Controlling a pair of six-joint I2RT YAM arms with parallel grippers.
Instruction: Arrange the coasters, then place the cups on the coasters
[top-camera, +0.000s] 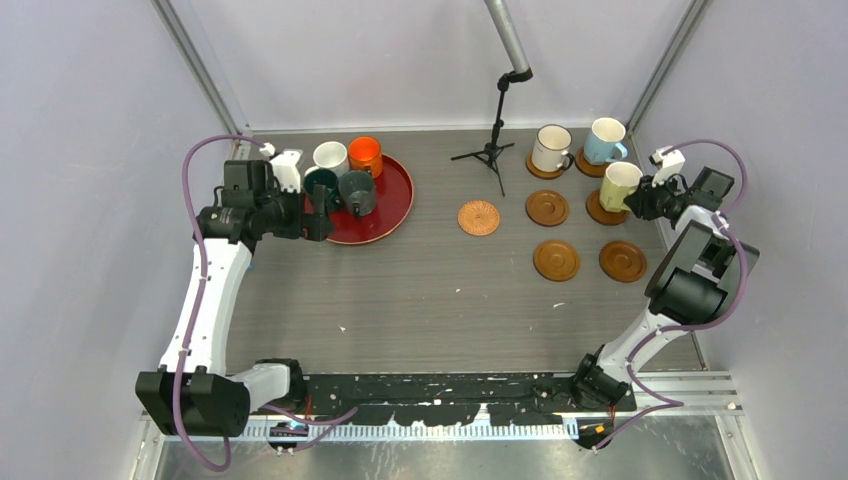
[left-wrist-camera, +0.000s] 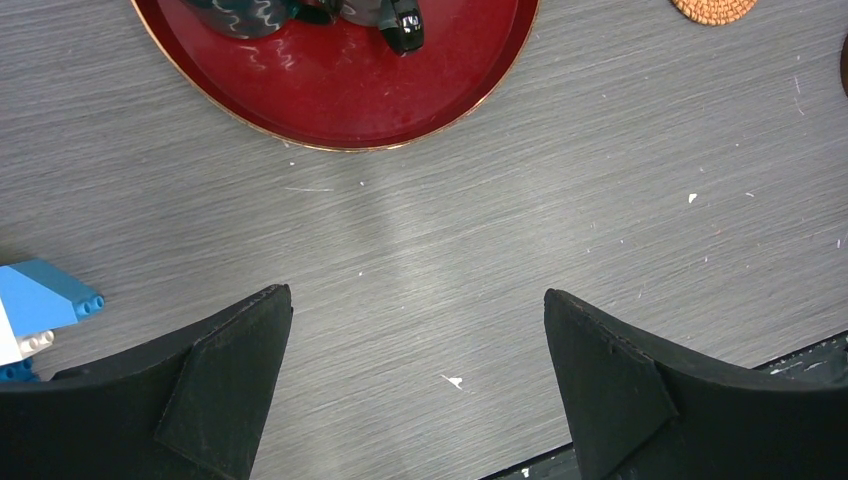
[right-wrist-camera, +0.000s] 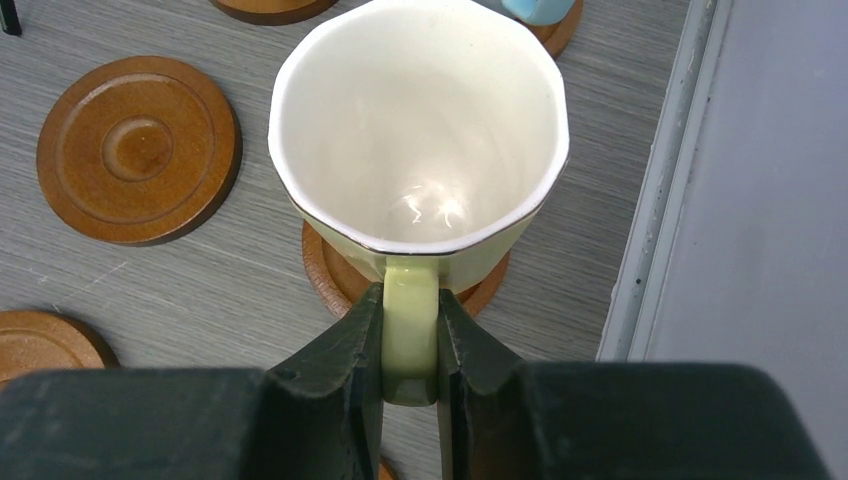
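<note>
Handle (right-wrist-camera: 410, 290) of the yellow cup (right-wrist-camera: 420, 130) points straight back at the right end effector (right-wrist-camera: 410, 330), which pinches it tight. The cup stands upright, mouth up, over a coaster (right-wrist-camera: 325, 272) at the far right of the bench (top-camera: 420, 290). The left end effector (left-wrist-camera: 418, 330) is spread wide beside the red tray (left-wrist-camera: 350, 110), nearer the four cups (top-camera: 357, 190) there.

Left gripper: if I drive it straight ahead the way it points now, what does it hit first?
Probably bare table just short of the red tray and its near rim. The open left gripper has nothing between its fingers. Depth is unclear.
</note>
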